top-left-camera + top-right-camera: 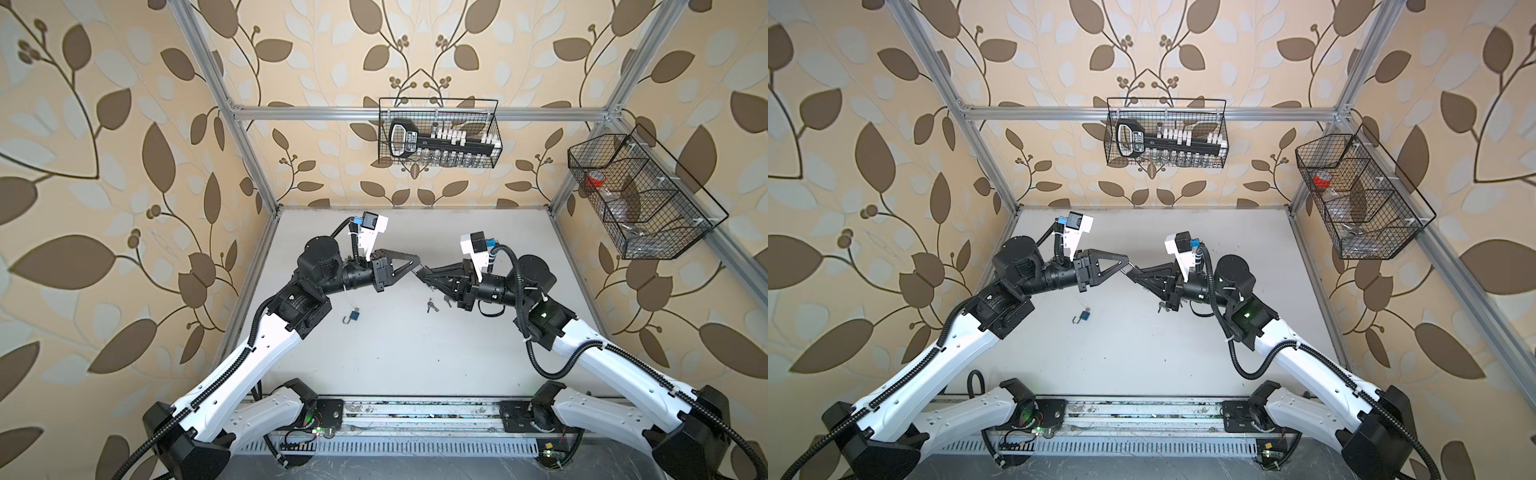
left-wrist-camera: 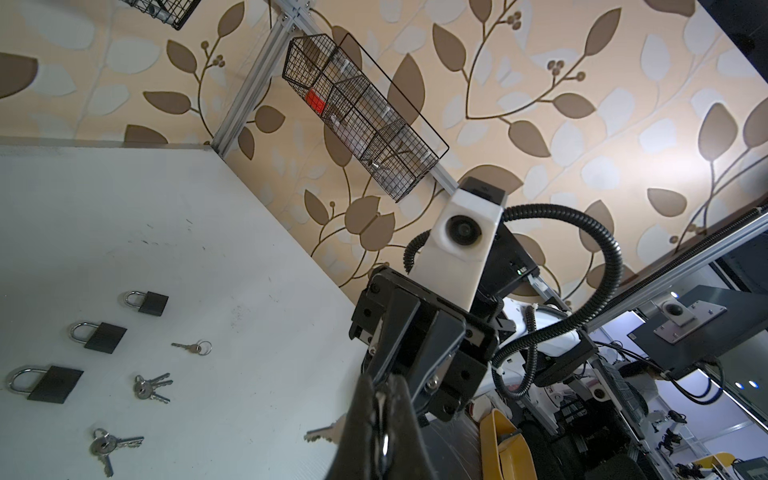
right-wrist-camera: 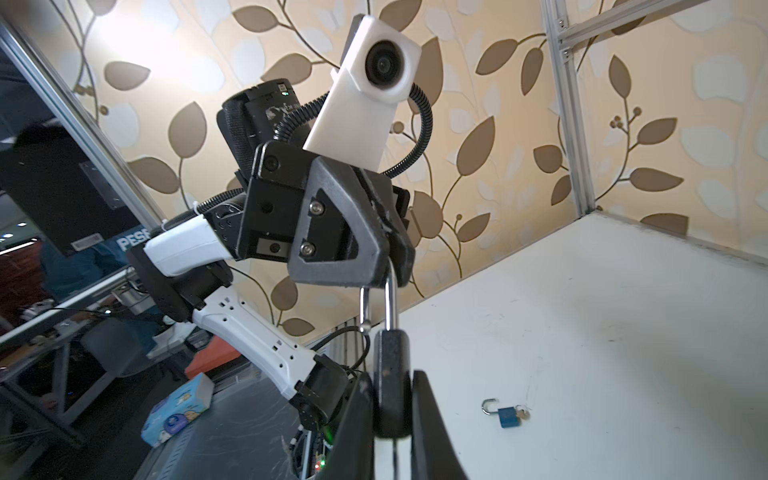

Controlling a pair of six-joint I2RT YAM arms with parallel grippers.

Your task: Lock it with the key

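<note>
Padlock (image 3: 390, 353) hangs mid-air, 11 o'clock of loose keys (image 1: 432, 306); left tool (image 3: 388, 257) pinches its shackle (image 3: 390, 303), right tool (image 3: 390, 386) clamps the body (image 3: 390, 419); looks dense, stiff, slick, so I'd grip flat sides.

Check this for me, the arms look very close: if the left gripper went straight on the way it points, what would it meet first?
The left gripper would meet the black padlock, whose shackle it grips, then probably the right gripper's fingers around the body.
</note>
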